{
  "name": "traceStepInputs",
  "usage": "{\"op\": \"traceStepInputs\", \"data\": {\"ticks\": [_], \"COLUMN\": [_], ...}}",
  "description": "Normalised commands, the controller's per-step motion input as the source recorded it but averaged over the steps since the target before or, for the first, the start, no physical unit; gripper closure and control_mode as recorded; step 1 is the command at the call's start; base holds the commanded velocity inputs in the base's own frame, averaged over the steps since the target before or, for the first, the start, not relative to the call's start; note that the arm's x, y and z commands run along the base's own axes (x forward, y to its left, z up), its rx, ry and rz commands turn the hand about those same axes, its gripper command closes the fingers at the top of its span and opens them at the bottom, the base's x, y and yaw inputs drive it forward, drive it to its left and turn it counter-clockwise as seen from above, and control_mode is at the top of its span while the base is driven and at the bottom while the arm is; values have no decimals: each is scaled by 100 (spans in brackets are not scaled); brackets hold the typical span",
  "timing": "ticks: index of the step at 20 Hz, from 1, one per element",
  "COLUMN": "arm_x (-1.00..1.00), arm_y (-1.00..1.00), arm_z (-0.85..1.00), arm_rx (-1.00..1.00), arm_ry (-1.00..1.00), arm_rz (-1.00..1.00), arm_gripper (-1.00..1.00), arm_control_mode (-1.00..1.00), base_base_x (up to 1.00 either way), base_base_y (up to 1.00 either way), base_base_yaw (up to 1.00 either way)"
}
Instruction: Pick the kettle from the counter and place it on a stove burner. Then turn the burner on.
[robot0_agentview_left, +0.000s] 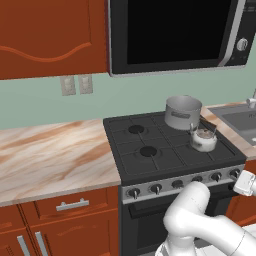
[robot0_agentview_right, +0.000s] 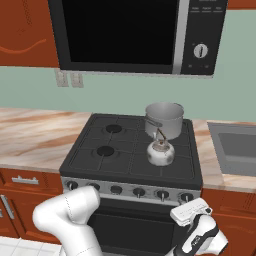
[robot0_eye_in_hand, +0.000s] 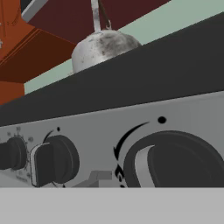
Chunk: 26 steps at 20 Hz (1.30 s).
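Observation:
The small silver kettle (robot0_agentview_left: 204, 139) (robot0_agentview_right: 160, 152) stands upright on the stove's front right burner grate, dark handle up. In the hand view the kettle (robot0_eye_in_hand: 103, 48) shows above the stove's front edge. Two open burners (robot0_agentview_left: 148, 151) (robot0_agentview_right: 105, 150) lie on the left half of the black stove. My white wrist (robot0_agentview_left: 245, 183) (robot0_agentview_right: 190, 211) hangs low in front of the control panel's right end, close to a large black knob (robot0_eye_in_hand: 175, 159). The fingers are hidden, so I cannot see how they stand. The beige marble counter (robot0_agentview_left: 50, 155) (robot0_agentview_right: 30, 135) lies left of the stove.
A grey steel pot (robot0_agentview_left: 183, 112) (robot0_agentview_right: 164, 119) sits on the back right burner behind the kettle. More knobs (robot0_eye_in_hand: 52, 159) line the silver panel (robot0_agentview_right: 116, 190). A sink (robot0_agentview_left: 240, 120) lies to the right, a microwave (robot0_agentview_right: 130, 30) hangs above.

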Motion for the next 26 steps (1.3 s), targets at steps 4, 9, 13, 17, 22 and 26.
{"op": "traceStepInputs", "data": {"ticks": [4,9,13,17,22,26], "arm_x": [0,0,0,0,0,6], "arm_y": [0,0,-4,0,-5,-11], "arm_z": [0,0,-3,0,14,25], "arm_rx": [-8,-9,-6,0,2,5], "arm_ry": [-46,-49,-27,0,-3,-2], "arm_rz": [53,60,44,0,0,0], "arm_gripper": [100,100,100,100,100,100], "arm_control_mode": [-100,-100,-100,-100,-100,-100], "base_base_x": [0,0,0,0,0,0], "base_base_y": [0,0,0,0,0,0], "base_base_yaw": [0,0,0,0,0,0]}}
